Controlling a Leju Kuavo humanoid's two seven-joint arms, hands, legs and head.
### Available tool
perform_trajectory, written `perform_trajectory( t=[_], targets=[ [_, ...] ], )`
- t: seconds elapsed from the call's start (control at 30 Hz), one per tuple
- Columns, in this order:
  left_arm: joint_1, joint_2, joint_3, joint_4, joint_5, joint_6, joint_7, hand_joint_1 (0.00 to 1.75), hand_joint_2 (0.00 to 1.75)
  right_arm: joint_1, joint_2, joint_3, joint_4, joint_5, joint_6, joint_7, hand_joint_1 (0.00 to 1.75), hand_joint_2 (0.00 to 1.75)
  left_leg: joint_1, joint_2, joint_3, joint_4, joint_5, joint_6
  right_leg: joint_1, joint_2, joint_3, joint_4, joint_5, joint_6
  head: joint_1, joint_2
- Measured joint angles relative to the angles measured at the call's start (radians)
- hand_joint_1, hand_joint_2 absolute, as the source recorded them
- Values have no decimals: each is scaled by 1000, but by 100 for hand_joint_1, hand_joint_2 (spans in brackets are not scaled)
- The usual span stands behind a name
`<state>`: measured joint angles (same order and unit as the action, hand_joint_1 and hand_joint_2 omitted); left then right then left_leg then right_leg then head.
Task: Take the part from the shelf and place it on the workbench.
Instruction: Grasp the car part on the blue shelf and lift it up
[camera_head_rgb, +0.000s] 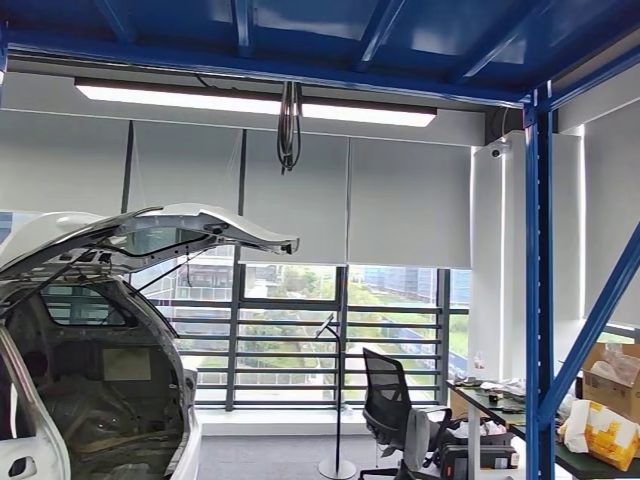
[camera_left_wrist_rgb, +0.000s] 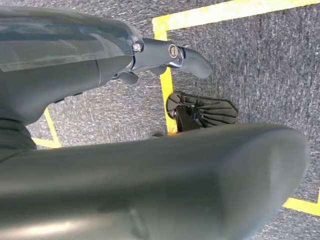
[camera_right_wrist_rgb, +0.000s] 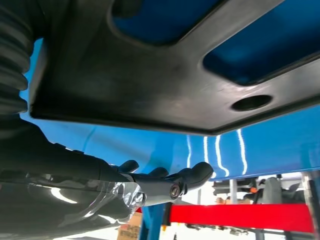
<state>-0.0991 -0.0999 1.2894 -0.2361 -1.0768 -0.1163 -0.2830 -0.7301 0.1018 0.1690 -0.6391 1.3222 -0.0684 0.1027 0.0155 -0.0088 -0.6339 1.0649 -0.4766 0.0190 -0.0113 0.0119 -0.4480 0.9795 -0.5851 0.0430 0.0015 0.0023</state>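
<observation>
A flat black part with large cut-outs and a round hole lies close across the right wrist view. My right hand holds it, dark fingers stretched out under it, and the part hides the thumb. Behind them is a glossy blue shelf beam. My left hand hangs over grey carpet marked with yellow tape. Its fingers are extended, the thick thumb is apart from them, and nothing lies between.
A white car body with its tailgate raised stands at the left. A blue rack upright rises at the right, with boxes on a shelf beside it. An office chair and a cluttered desk stand before the windows.
</observation>
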Motion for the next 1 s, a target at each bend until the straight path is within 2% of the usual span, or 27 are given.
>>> perform_trajectory(
  t=[0.5,1.0],
  targets=[
    [1,0,1,0,19,1,-1,0,0,-64,43,32,108,43,-16,2,0,175,0,0,1,0,0,0,0,0,0,0,0,0,0,0],
    [-2,-18,15,1,49,2,-16,0,0,-121,130,104,198,111,22,8,0,175,1,1,1,0,0,0,0,1,0,1,0,0,0,0]
  ],
)
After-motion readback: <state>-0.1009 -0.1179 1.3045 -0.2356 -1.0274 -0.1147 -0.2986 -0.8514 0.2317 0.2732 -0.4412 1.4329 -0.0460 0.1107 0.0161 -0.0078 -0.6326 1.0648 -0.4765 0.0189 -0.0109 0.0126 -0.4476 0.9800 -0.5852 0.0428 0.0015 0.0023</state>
